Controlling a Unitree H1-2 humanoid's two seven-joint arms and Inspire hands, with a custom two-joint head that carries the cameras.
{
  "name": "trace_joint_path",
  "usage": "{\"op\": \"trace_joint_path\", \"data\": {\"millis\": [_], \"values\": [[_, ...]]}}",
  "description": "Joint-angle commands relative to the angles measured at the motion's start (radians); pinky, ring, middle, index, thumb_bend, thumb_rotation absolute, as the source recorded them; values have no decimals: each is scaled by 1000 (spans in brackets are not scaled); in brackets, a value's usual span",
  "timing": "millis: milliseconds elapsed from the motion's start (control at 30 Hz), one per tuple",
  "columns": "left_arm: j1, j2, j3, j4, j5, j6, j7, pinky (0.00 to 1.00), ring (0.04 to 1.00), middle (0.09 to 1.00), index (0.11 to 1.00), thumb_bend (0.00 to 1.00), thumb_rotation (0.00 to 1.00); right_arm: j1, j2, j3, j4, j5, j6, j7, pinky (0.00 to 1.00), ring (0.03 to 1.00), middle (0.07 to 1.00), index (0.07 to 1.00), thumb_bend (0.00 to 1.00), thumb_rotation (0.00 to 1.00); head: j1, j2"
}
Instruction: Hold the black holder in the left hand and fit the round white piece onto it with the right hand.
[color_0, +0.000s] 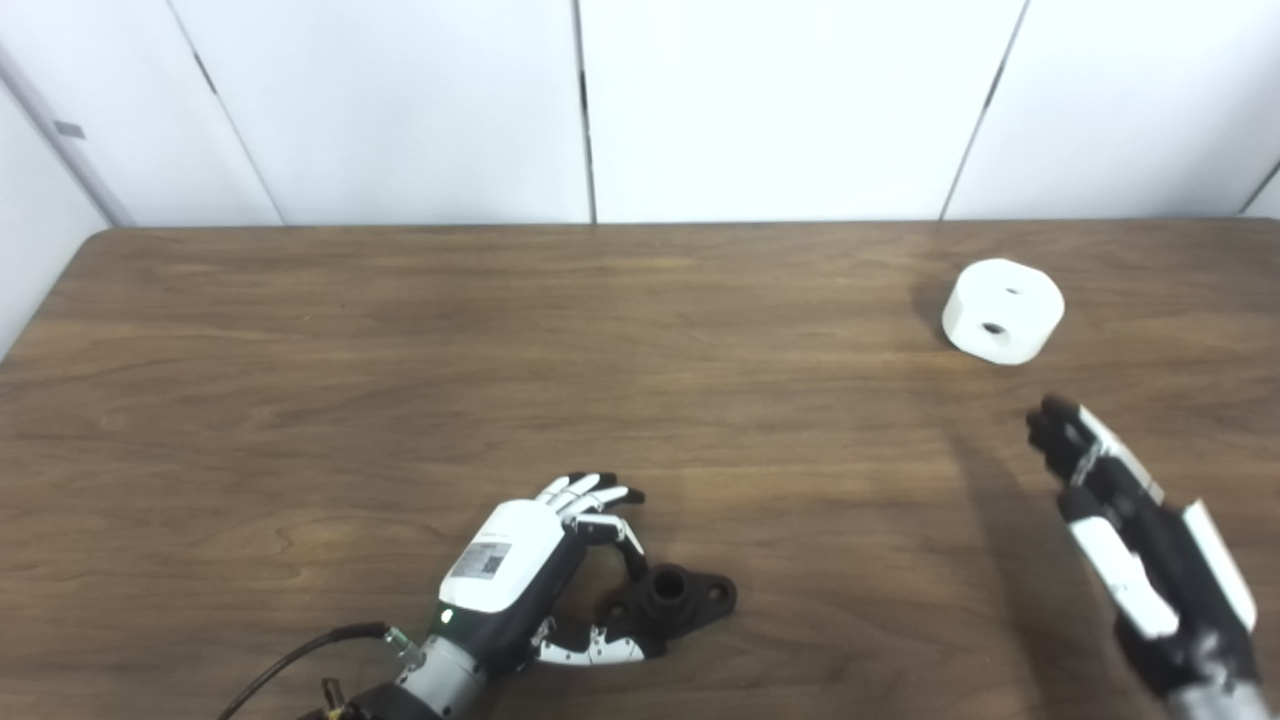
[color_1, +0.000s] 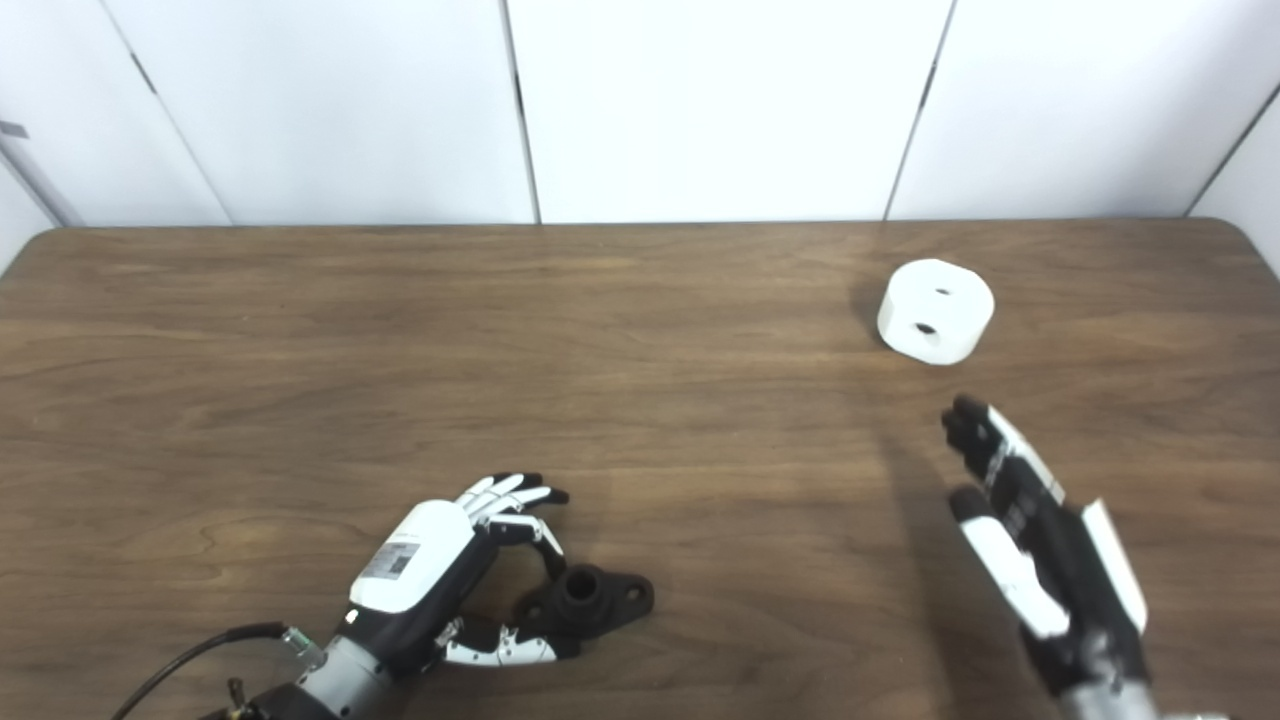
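The black holder (color_0: 672, 598) lies flat on the table near the front edge, its short tube pointing up. My left hand (color_0: 520, 570) sits just left of it. Thumb and one bent finger reach around the holder's left end, while the other fingers (color_0: 590, 492) stay stretched out, so the hand is only partly open. The round white piece (color_0: 1003, 310) rests at the far right of the table, with two small dark holes showing. My right hand (color_0: 1130, 530) hovers open in front of it, fingers straight and pointing toward it, a clear gap short of it.
The brown wooden table (color_0: 400, 380) runs to a white panelled wall behind. A black cable (color_0: 290, 655) trails from the left wrist at the bottom edge.
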Motion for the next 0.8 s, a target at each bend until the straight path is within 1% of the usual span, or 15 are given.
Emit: {"op": "trace_joint_path", "data": {"millis": [0, 67, 100, 133, 167, 200, 233, 267, 367, 433, 533, 633, 767], "values": [[19, 12, -6, 57, 25, 8, -25, 935, 933, 861, 492, 504, 45, -41, -21, -11, -45, -79, 10, -22, 833, 878, 869, 852, 610, 524, -18, -8], [22, 17, 0, 63, 24, -4, -14, 926, 927, 855, 492, 504, 44, -77, -29, -16, -46, -102, 35, -21, 835, 883, 876, 851, 654, 437, -33, -16], [24, 19, 3, 64, 21, -9, -11, 924, 926, 853, 492, 504, 44, -100, -34, -20, -44, -116, 48, -22, 837, 886, 880, 852, 668, 417, -54, -25], [26, 21, 6, 64, 17, -13, -10, 922, 925, 854, 492, 504, 44, -119, -39, -24, -37, -128, 50, -23, 862, 909, 888, 848, 706, 375, -66, -30], [28, 23, 9, 65, 15, -17, -9, 921, 925, 854, 492, 504, 44, -131, -41, -26, -32, -137, 49, -24, 854, 904, 888, 845, 725, 347, -73, -33], [32, 23, 13, 64, 12, -19, -7, 920, 924, 854, 492, 504, 44, -160, -51, -28, -21, -171, 53, -30, 849, 901, 888, 843, 737, 330, -86, -39], [35, 24, 16, 64, 10, -21, -6, 920, 922, 850, 492, 504, 43, -178, -56, -29, -14, -196, 55, -34, 860, 891, 876, 831, 746, 286, -96, -44], [38, 25, 19, 64, 9, -24, -4, 920, 921, 848, 492, 505, 43, -199, -63, -28, -10, -230, 71, -38, 865, 886, 870, 825, 751, 264, -102, -47], [44, 31, 25, 63, 7, -32, -6, 915, 919, 842, 492, 506, 41, -274, -85, -21, -6, -342, 159, -36, 910, 901, 876, 808, 802, 261, -127, -58], [46, 35, 30, 62, 7, -36, -8, 905, 916, 839, 492, 506, 41, -315, -101, -12, 2, -399, 202, -27, 942, 927, 897, 816, 816, 274, -144, -67], [49, 38, 37, 56, 2, -37, -18, 896, 914, 838, 491, 506, 41, -374, -135, 0, 41, -466, 224, -22, 932, 931, 902, 829, 827, 303, -166, -78], [52, 41, 46, 59, -9, -47, -20, 894, 914, 838, 491, 507, 40, -429, -157, 8, 80, -502, 251, -15, 925, 924, 894, 831, 838, 332, -185, -87], [55, 48, 53, 68, -20, -55, -22, 897, 914, 838, 491, 507, 40, -496, -176, 19, 146, -518, 262, -11, 955, 944, 908, 837, 832, 311, -207, -98]]}}
